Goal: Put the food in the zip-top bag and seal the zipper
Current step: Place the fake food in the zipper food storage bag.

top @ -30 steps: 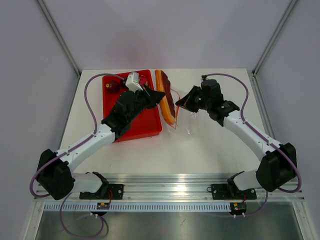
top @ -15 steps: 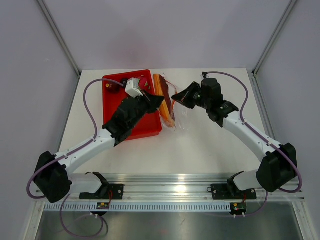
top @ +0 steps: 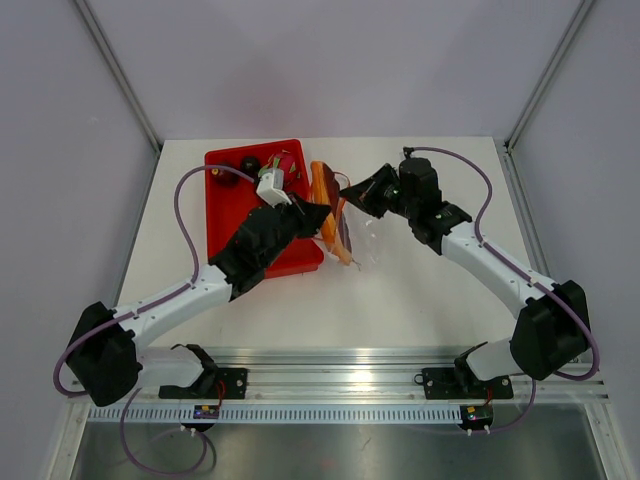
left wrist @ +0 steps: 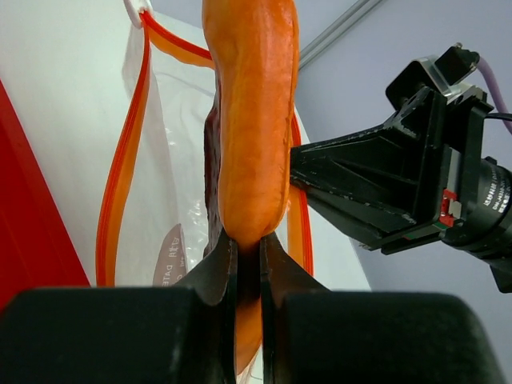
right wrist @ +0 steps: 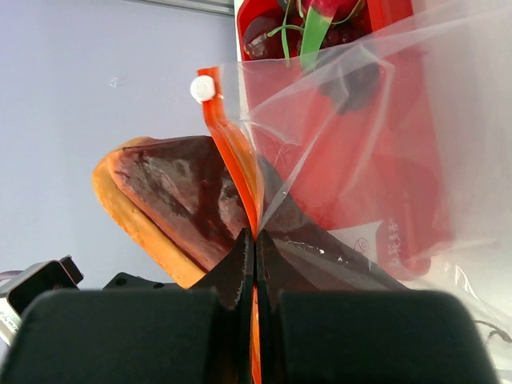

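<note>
My left gripper (left wrist: pixel 248 244) is shut on a long piece of food (left wrist: pixel 252 120) with an orange crust and a dark red-brown face. In the top view this piece (top: pixel 323 188) hangs at the mouth of the clear zip-top bag (top: pixel 362 238). My right gripper (right wrist: pixel 254 240) is shut on the orange zipper (right wrist: pixel 236 160), holding one edge of the mouth up. The zipper's other edge (left wrist: pixel 120 184) loops to the left of the food. Whether the piece's tip is inside the mouth is hidden. More food (top: pixel 248 163) lies in the red bin (top: pixel 228 205).
The red bin sits left of the bag, under my left arm. A red-pink piece with green bits (right wrist: pixel 320 16) shows through the bag film. The bag's white label (left wrist: pixel 166 256) faces the left wrist camera. Metal frame posts (top: pixel 115 70) flank the table's far corners.
My right gripper has lifted and turned the bag mouth a little. My left gripper has shifted nearer with the orange-crusted piece, bringing it against the bag mouth.
</note>
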Robot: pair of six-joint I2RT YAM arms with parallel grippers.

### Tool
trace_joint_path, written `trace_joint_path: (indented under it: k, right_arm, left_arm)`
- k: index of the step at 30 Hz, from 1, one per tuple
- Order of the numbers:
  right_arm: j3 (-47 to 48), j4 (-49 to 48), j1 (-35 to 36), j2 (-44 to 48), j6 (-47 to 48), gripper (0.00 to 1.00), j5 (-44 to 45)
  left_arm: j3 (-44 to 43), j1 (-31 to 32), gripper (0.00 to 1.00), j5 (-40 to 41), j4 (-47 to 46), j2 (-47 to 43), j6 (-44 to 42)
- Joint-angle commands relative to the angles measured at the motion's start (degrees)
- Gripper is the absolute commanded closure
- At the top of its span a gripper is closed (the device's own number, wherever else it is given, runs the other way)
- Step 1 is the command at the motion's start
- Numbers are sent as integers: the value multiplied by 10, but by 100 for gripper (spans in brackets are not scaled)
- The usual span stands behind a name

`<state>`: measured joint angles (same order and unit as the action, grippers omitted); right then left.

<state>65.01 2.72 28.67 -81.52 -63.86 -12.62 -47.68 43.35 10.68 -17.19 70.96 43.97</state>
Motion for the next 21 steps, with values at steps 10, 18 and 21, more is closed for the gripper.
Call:
trace_joint_path:
  k: [10,18,21]
  right_arm:
    - [-17,-90,5,12,-34,100,49]
    - [-46,-146,6,10,-83,100,36]
    - [-61,-159,6,14,-100,100,34]
  left_arm:
    - [18,11,100,68,-6,-49,9]
    - [-11,31,100,100,-37,-7,-15]
    - [10,38,100,115,-68,-8,-20]
